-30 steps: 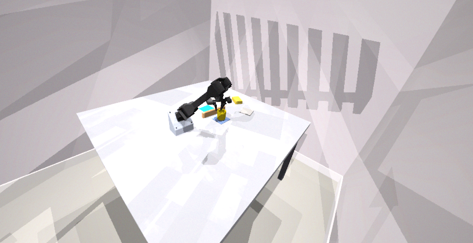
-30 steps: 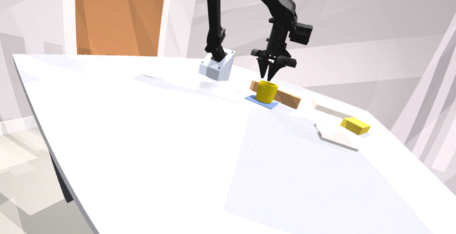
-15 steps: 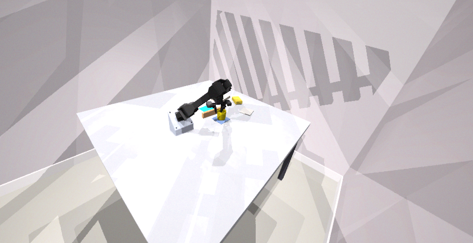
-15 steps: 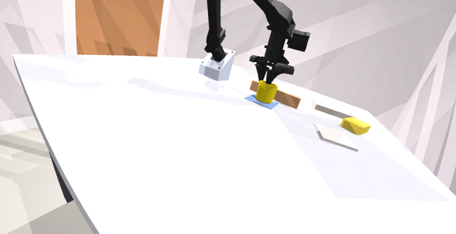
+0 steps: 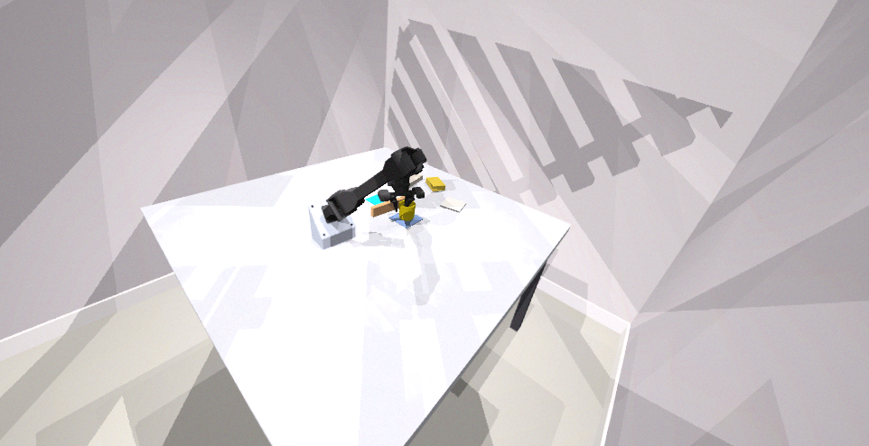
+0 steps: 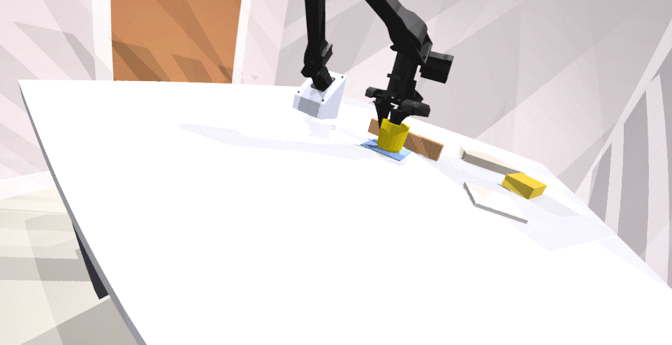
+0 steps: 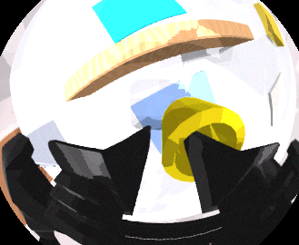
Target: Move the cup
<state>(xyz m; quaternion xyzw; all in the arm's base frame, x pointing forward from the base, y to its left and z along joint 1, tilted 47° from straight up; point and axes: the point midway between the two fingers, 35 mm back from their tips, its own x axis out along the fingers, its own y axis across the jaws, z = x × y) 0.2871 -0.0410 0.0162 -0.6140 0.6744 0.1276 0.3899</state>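
Note:
The yellow cup [image 5: 407, 211] [image 6: 392, 138] [image 7: 173, 111] stands on the blue pad [image 5: 415, 221] [image 6: 371, 145] [image 7: 154, 103], perhaps leaning slightly. The marbles cannot be seen in it now. My gripper [image 5: 401, 206] [image 6: 388, 124] [image 7: 171, 131] points down at the cup's rim, its fingers apart. In the wrist view the right fingertip is over or inside the cup's mouth, and the left fingertip is outside the wall with a gap. The cup wall lies between them, not clamped. The cyan pad [image 5: 372, 199] [image 7: 140, 17] lies beyond the wooden bar and is hidden in the exterior view.
The wooden bar [image 5: 381, 208] [image 6: 425, 147] [image 7: 167, 47] stands as a low wall between the pads. A yellow block [image 5: 435, 184] [image 6: 522, 185] [image 7: 271, 25], a flat pale tile [image 5: 453, 204] [image 6: 492, 205] and a beige piece [image 6: 489, 160] lie off to one side.

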